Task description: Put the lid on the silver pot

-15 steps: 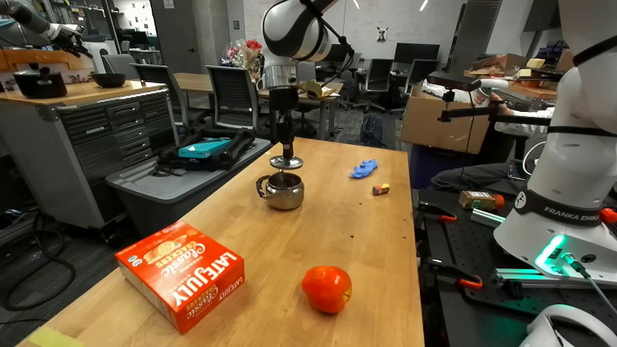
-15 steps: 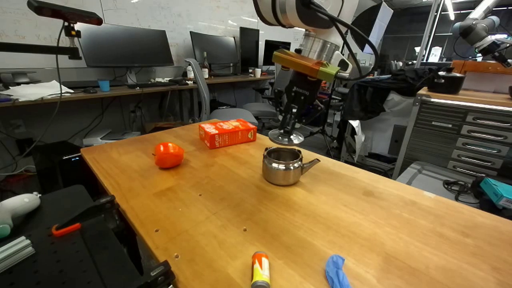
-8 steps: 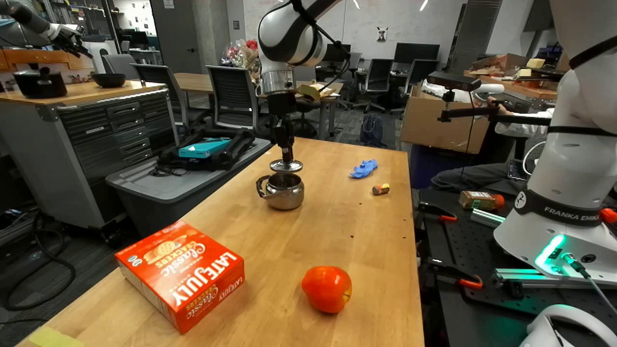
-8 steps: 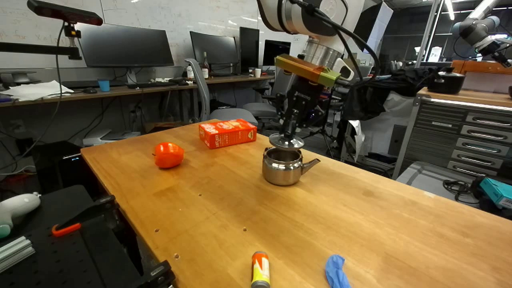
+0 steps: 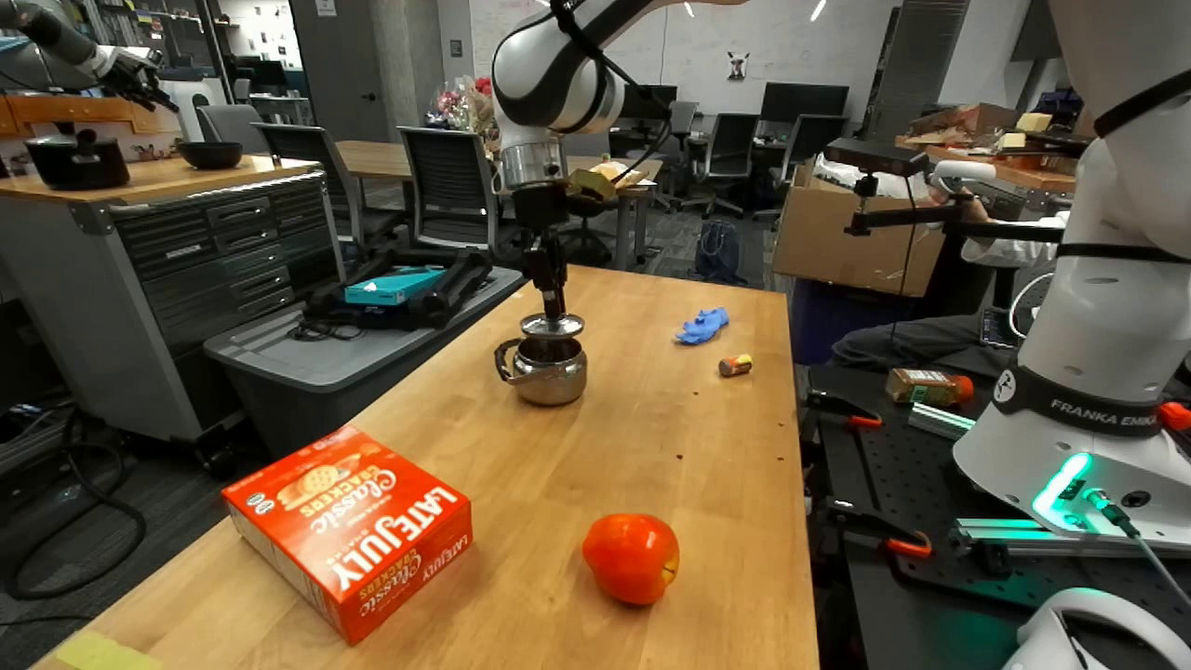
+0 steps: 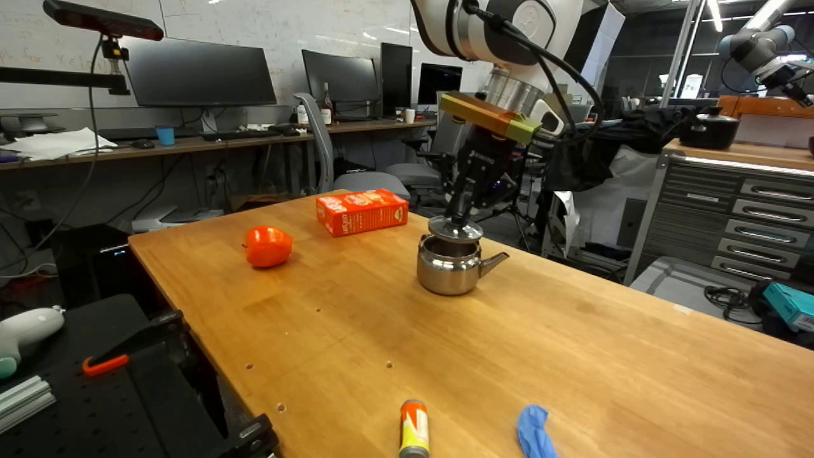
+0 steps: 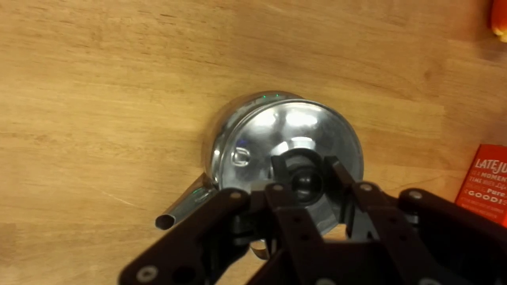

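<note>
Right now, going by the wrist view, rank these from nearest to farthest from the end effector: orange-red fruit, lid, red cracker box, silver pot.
1. Lid: held in the end effector.
2. Silver pot: below the lid, showing along its left.
3. Red cracker box: at the right edge, partly cut off.
4. Orange-red fruit: in the upper right corner, also cut off.
</note>
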Controlling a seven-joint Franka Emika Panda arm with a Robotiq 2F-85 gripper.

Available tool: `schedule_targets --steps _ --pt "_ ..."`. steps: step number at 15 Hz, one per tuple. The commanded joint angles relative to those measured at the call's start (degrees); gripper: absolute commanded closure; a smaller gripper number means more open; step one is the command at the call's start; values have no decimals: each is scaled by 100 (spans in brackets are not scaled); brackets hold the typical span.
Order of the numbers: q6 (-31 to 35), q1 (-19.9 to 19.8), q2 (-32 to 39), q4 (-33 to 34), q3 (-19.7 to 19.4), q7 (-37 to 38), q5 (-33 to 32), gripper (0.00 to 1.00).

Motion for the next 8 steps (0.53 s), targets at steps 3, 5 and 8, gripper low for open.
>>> schedule_targets --steps 3,5,8 --pt "40 -81 52 64 111 -83 -182 93" --pt "167 -83 34 -2 119 -149 -226 93" --pt "287 -84 24 -58 125 -198 -272 93"
